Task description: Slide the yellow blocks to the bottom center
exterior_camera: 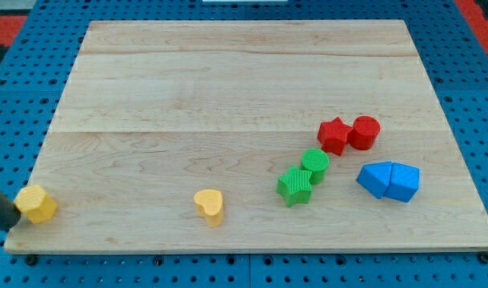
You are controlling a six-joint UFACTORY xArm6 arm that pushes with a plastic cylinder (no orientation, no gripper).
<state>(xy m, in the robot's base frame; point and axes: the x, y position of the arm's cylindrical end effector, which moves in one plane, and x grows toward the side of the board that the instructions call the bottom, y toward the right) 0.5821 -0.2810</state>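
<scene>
A yellow hexagon-like block (37, 204) lies at the board's bottom left corner. A yellow heart-shaped block (209, 205) lies near the bottom edge, left of centre. The dark rod comes in from the view's left edge, and my tip (15, 218) is right against the left side of the yellow hexagon-like block. The rest of the arm is out of view.
A green star (294, 186) and a green cylinder (314, 164) touch each other right of centre. A red star (334, 134) and a red cylinder (364, 132) sit above them. Two blue blocks (389, 180) lie together at the right. The wooden board (228, 80) rests on a blue pegboard.
</scene>
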